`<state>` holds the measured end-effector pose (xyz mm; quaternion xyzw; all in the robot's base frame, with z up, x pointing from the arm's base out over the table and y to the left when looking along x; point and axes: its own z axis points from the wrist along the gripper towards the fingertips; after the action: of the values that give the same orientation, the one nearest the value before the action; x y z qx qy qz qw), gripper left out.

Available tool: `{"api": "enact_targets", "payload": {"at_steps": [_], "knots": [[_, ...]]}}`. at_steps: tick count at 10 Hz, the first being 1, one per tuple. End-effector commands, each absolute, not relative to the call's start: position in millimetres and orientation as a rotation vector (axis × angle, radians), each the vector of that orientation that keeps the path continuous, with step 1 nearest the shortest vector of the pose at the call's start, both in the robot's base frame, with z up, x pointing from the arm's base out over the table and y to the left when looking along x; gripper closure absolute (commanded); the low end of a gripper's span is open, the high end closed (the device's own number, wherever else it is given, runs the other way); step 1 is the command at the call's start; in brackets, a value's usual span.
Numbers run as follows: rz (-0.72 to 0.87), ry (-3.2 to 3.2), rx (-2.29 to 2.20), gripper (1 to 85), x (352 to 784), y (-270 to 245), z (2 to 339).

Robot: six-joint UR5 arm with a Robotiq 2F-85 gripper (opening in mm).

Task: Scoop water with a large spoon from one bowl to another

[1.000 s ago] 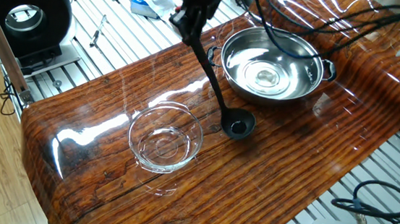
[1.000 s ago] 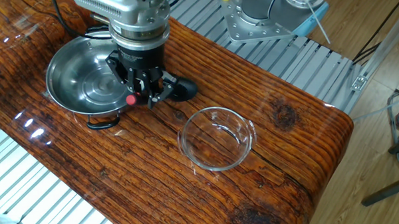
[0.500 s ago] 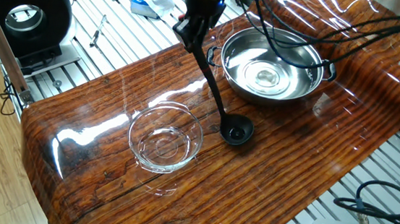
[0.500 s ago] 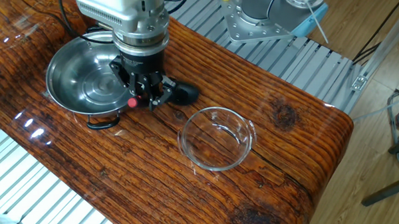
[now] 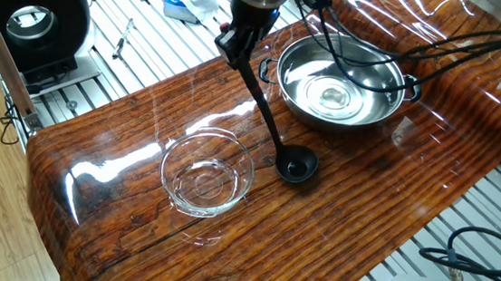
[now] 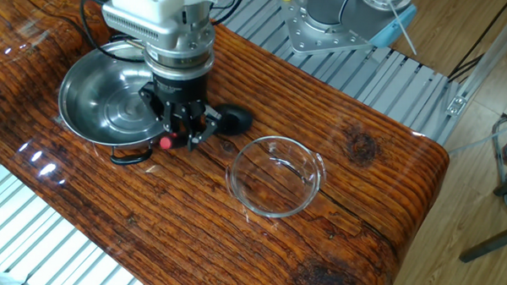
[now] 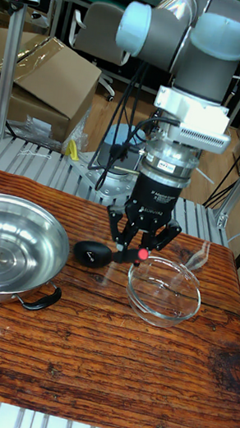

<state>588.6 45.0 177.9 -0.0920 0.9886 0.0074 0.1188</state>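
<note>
My gripper (image 5: 238,38) (image 6: 183,135) (image 7: 138,249) is shut on the upper end of the black large spoon's handle (image 5: 266,115), whose red tip (image 6: 166,143) (image 7: 142,256) shows between the fingers. The spoon slants down, and its round cup (image 5: 297,165) (image 6: 233,119) (image 7: 91,253) rests on the wooden table between the two bowls. The steel bowl (image 5: 344,80) (image 6: 100,101) (image 7: 7,254) with black side handles holds water that shows only as glints. The small clear glass bowl (image 5: 207,172) (image 6: 276,175) (image 7: 165,288) stands apart from the spoon.
The glossy wooden tabletop (image 5: 334,221) lies on a slatted metal bench (image 5: 150,41). Black cables (image 5: 377,42) hang over the steel bowl. A black round device (image 5: 29,17) stands beyond the table's left end. A metal mounting plate (image 6: 330,21) sits off the table.
The gripper has shifted a little with the handle, and the spoon's cup has slid slightly along the table. Both bowls stay where they were.
</note>
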Motion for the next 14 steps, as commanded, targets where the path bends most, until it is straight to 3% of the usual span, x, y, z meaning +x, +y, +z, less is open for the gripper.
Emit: {"api": "enact_targets", "payload": {"at_steps": [1, 11, 14], "knots": [[0.047, 2.842, -0.270, 84.7, 601, 50, 172], [0.037, 2.815, -0.366, 84.3, 607, 52, 159], [0.057, 2.811, -0.415, 79.7, 606, 56, 159]]}}
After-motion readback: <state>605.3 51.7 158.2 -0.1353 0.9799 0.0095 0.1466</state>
